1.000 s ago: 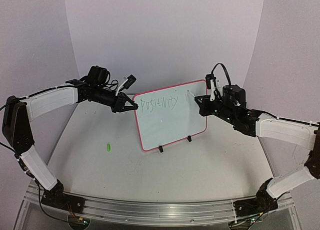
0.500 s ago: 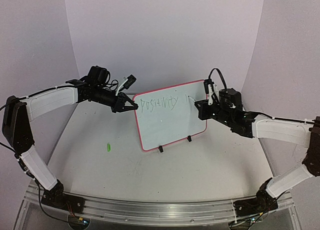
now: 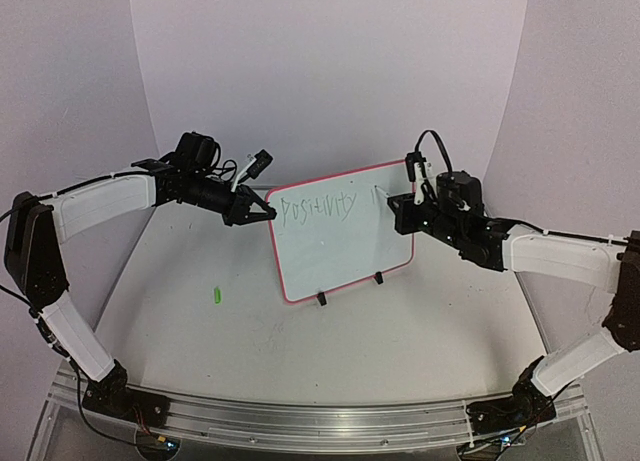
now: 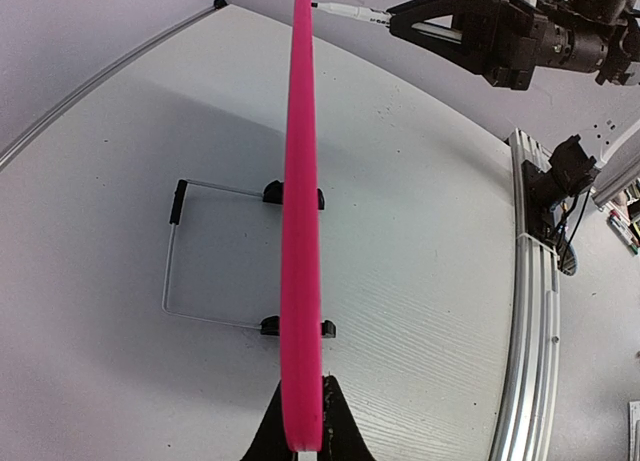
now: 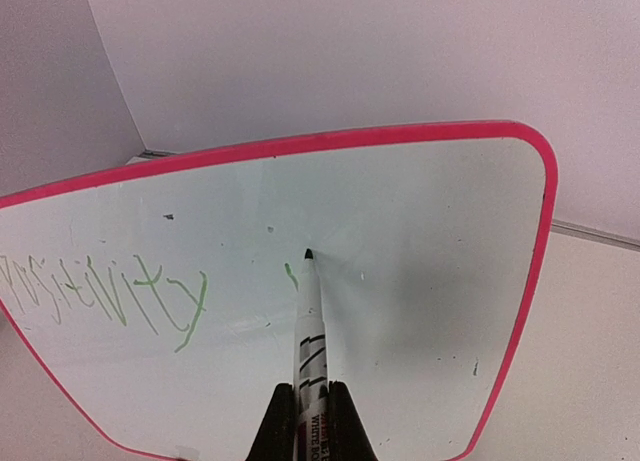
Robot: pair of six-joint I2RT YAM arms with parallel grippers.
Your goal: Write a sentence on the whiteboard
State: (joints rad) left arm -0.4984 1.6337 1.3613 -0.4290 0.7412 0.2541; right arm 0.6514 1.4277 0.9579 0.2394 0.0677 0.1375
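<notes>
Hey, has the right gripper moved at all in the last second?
Yes. The right gripper, holding the marker, has shifted slightly left in the top view, toward the upper right corner of the whiteboard, which stayed put.

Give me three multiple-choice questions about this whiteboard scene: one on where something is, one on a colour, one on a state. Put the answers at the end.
1. Where on the whiteboard is the tip of the marker?
A. right of the sentence
B. left of the sentence
C. on the bottom rim

2. What colour is the whiteboard's rim?
A. blue
B. red-pink
C. black

3. What state is the right gripper in?
A. open and empty
B. shut on the marker
C. shut on the whiteboard's rim

Answers:
1 A: in the right wrist view the tip sits at the board to the right of the green letters.
2 B: the rim shows red-pink in every view.
3 B: its two fingers clamp the marker's barrel.
</notes>
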